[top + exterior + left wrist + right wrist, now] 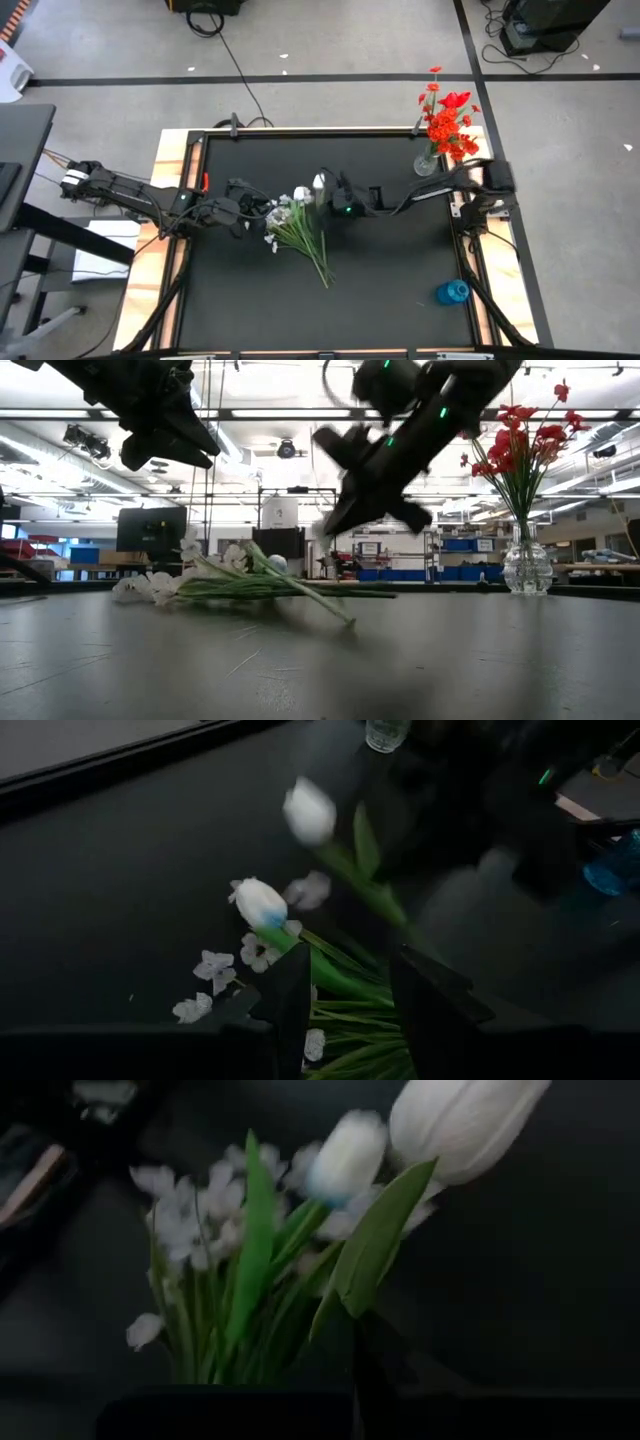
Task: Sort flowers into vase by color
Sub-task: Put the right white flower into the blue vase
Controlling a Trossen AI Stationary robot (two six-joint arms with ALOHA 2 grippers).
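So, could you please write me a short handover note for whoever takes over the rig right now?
Left gripper: open, hovering over the white flower bunch lying mid-table.
Right gripper: apparently shut on a white tulip, held above the bunch.
Done: red flowers stand in the clear glass vase at the table's right corner.
Left: all white flowers; a blue container sits by the right edge.

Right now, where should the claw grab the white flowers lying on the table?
Probably the bare green stalks of the white flowers, coming from straight above. They lie flat on the table and fan toward its front edge, clear of the blooms and both arms.
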